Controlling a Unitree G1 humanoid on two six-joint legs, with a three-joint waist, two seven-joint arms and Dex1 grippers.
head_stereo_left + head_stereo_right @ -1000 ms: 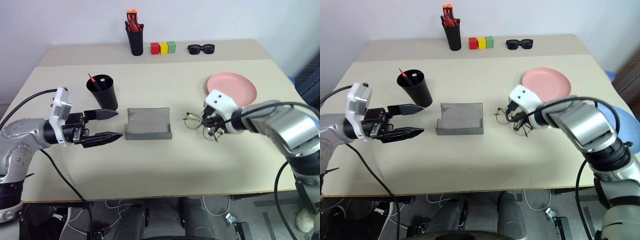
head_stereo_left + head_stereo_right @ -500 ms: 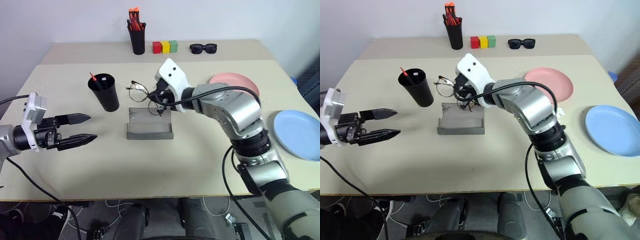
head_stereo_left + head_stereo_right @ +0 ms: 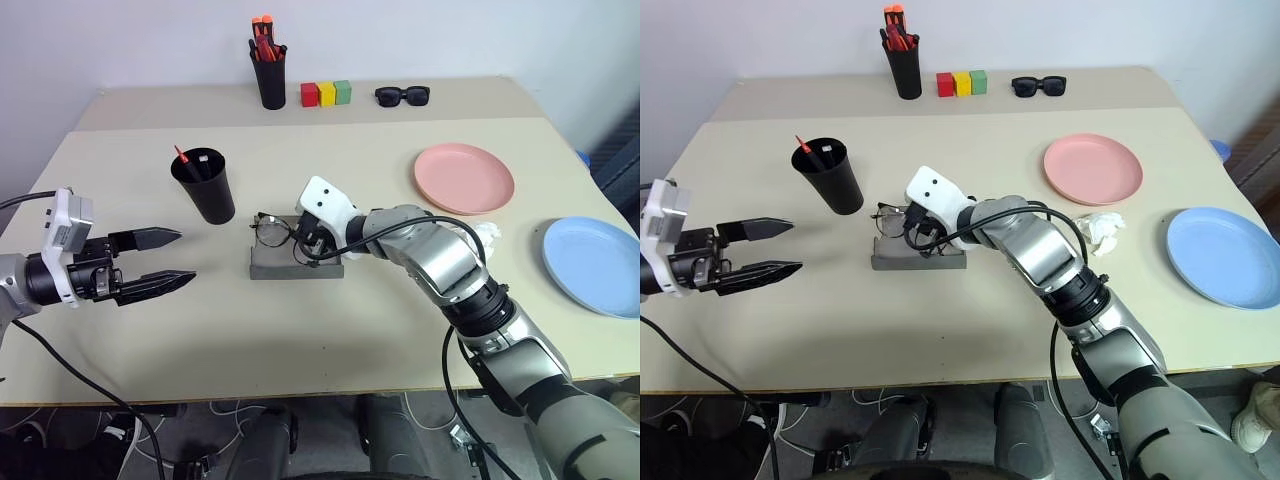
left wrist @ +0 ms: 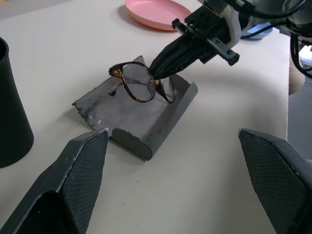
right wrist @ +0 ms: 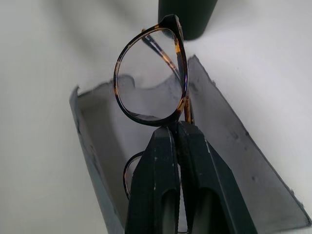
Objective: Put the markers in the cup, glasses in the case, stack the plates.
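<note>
- Two grippers work over the table (image 3: 330, 360) as we see it, and we start at its left edge: our left gripper (image 3: 170, 258) hovers there with its fingers spread wide and nothing between them, pointing toward the middle.
- Next comes the cup (image 3: 206, 183), upright on the left half of the table, with a red-tipped marker (image 3: 184, 156) leaning inside it against the rim.
- Toward the back edge, a slimmer black pot of orange-topped pens (image 3: 269, 72) stands upright, with three small blocks (image 3: 327, 94) in red, yellow and green just beside it.
- At the table's middle lies the case (image 3: 296, 257), open, its raised side toward the front edge.
- We hold the glasses (image 3: 274, 227) in our right gripper (image 3: 310, 240), its fingers clenched on the frame near the bridge; the glasses sit tilted over the case's left end, and we cannot tell whether they touch it.
- Black sunglasses (image 3: 402, 96) rest near the back edge, right of the blocks.
- We find the pink plate (image 3: 463, 178) on the right half, with a crumpled white scrap (image 3: 1101, 227) near its front side.
- Near the right edge lies the blue plate (image 3: 592, 266), well apart from the pink one, so the two are not stacked.
</note>
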